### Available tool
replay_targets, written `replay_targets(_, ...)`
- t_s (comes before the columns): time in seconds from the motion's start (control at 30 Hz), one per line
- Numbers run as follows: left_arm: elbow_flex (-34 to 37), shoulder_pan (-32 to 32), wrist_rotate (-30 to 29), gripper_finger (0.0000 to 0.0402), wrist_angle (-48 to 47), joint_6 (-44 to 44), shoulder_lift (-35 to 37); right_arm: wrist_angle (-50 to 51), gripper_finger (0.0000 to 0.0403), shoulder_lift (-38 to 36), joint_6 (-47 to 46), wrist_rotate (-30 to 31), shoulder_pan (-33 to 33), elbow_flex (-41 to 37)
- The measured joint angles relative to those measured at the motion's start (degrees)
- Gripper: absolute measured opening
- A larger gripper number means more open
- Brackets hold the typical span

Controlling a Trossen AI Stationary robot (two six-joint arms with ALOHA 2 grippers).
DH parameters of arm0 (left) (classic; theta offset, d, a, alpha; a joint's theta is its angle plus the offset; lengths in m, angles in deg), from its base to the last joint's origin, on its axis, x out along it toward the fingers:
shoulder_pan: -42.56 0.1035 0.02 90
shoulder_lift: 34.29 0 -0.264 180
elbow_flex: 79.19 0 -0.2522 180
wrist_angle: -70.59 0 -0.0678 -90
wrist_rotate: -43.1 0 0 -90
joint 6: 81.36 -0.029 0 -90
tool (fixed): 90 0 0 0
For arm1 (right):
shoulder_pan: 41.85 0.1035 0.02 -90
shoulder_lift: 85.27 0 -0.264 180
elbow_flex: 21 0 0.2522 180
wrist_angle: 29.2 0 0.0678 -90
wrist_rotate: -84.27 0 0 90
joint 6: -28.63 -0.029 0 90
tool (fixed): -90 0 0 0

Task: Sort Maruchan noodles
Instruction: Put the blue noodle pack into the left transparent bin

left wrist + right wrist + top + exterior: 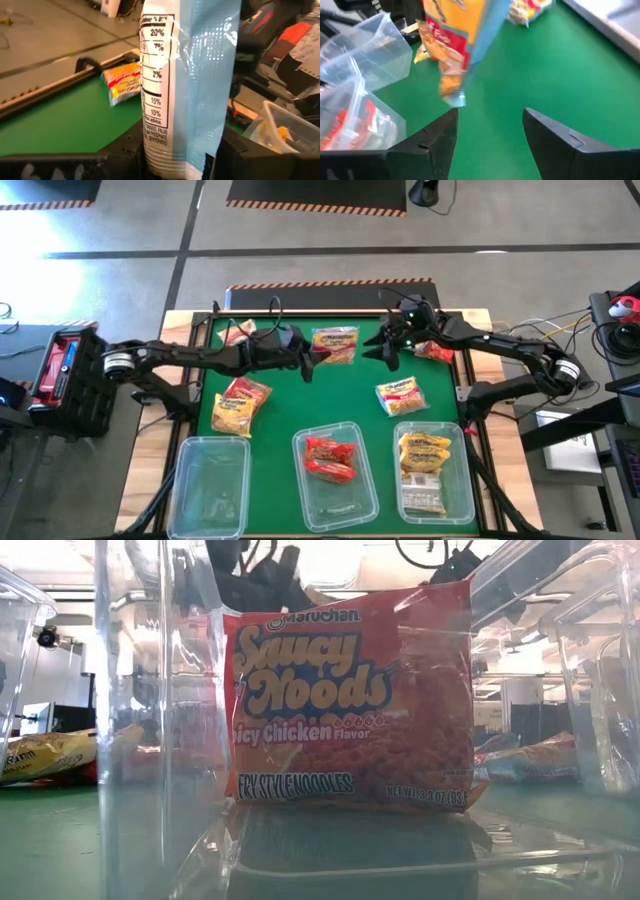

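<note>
Left gripper (312, 356) pinches the crinkly orange-and-light-blue plastic noodle packet (335, 345) above the green mat (300, 405), right gripper (378, 352) spread open beside it, empty.

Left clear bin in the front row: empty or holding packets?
Empty. The high view shows the left bin bare inside, while the middle bin holds red packets and the right bin yellow ones.

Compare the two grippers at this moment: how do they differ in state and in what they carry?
The left gripper is shut on a noodle packet; the right gripper stands open and carries nothing. The left gripper meets the packet from its left side, the right gripper waits just off its right side. Both are over the table's far half.
</note>
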Motion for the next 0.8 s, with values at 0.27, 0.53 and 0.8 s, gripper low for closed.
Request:
replay_targets(0.27,0.0,-0.2,-0.1,0.0122,1.3,-2.4,0.7,-10.1,0.0231,0.0,3.3,-0.1,0.0,0.0)
replay_targets(0.53,0.0,-0.2,-1.7,0.0122,6.8,-6.5,0.7,-14.7,0.0231,0.7,-6.4,-3.5,0.3,0.0)
replay_targets(0.8,0.0,-0.2,-1.8,0.0122,8.2,-6.9,0.7,-18.3,0.0231,0.7,-11.1,-3.6,1.4,0.0)
